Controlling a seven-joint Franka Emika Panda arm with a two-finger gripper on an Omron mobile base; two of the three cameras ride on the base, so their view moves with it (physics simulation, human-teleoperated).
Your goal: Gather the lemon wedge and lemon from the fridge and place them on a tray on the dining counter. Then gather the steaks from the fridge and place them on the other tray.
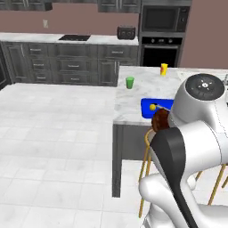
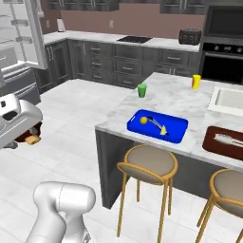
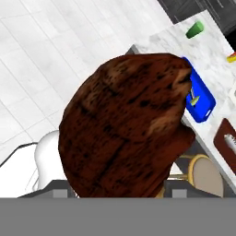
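Holding brown steak [image 3: 124, 124] between spread fingers, gripper [image 2: 29, 135] hung over floor, well short of counter [image 2: 166, 95]. Blue tray [image 2: 176, 128] sat at counter's front edge, lemon [image 2: 143, 120] and wedge [image 2: 163, 130] inside. Brown tray [image 2: 211, 140] lay just right of it, by same edge. Green cup [image 2: 142, 90] stood near left edge.

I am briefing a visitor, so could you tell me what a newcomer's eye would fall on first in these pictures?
Most striking is the big brown steak held close before the hand camera. Next comes the bright blue tray on the marble dining counter, with the lemon and the lemon wedge lying in it. A dark red tray sits to its right, above the round stools.
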